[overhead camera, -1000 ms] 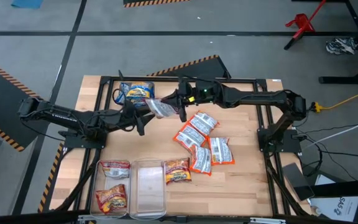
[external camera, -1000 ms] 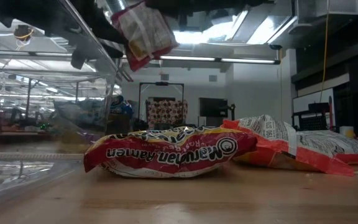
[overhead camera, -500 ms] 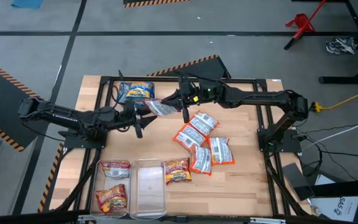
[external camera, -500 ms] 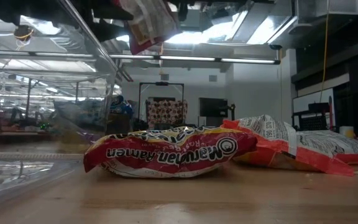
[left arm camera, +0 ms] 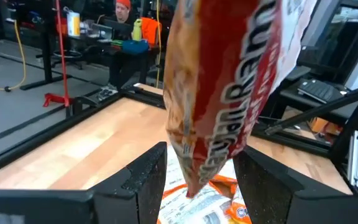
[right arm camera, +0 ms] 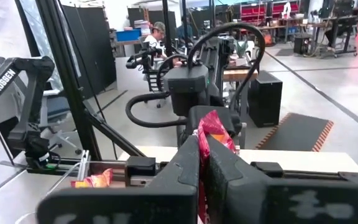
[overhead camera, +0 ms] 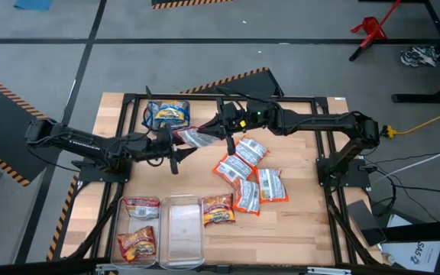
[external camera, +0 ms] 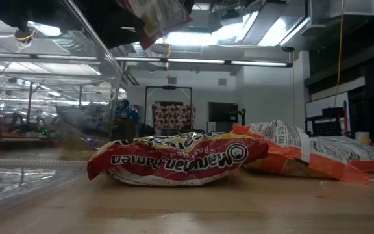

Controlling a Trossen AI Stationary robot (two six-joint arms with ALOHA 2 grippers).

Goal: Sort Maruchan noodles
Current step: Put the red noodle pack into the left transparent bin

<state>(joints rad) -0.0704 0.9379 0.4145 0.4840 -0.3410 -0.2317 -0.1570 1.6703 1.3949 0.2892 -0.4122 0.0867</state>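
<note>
A red ramen packet hangs in the air over the bench's far middle, pinched shut in my right claw. My left claw sits at its eight o'clock, fingers apart on either side of the packet's lower end, not gripping.

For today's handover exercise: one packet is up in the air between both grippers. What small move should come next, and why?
Probably the left gripper should shut on the packet. The right gripper is shut on one end of it, holding it above the table, while the left wrist view shows its other end hanging between the left fingers, which stand apart. Once gripped, the right can let go.
</note>
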